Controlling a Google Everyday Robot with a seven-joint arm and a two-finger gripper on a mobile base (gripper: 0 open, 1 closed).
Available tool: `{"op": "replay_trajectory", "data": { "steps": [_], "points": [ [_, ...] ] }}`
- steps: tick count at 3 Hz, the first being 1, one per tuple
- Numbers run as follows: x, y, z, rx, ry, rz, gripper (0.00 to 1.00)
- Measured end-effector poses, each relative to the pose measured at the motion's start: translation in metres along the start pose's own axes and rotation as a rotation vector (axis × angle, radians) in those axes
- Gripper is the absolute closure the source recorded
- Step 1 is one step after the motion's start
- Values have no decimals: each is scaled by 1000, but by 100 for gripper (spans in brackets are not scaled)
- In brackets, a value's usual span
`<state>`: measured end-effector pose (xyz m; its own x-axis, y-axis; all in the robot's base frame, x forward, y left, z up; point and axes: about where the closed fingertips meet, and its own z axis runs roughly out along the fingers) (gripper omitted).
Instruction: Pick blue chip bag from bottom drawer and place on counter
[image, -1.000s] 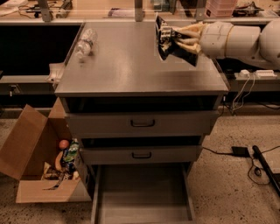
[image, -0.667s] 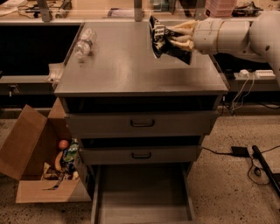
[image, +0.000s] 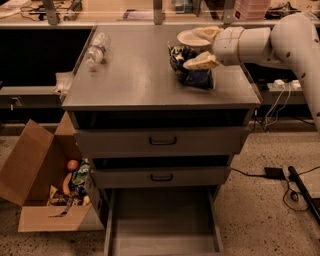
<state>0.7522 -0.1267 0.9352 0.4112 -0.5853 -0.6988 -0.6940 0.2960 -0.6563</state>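
We fear the small dark-blue foil chip bag (image: 192, 76), upper right on the grey metal table (image: 140, 75), may snag the white gripper (image: 194, 50) over it, whose fingers (image: 202, 61) look parted, and tip off the edge.

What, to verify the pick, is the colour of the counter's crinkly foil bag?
Dark blue foil bag, at the gripper, on the grey counter; camera view.

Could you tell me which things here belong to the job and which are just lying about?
Job: blue chip bag on the counter; gripper over the bag; bottom drawer, open.
Lying about: plastic bottle; cardboard box on the floor.
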Motion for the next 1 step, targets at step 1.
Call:
{"op": "replay_trajectory", "data": {
  "steps": [1],
  "points": [
    [1, 0, 0, -1, 1, 4, 0]
  ]
}}
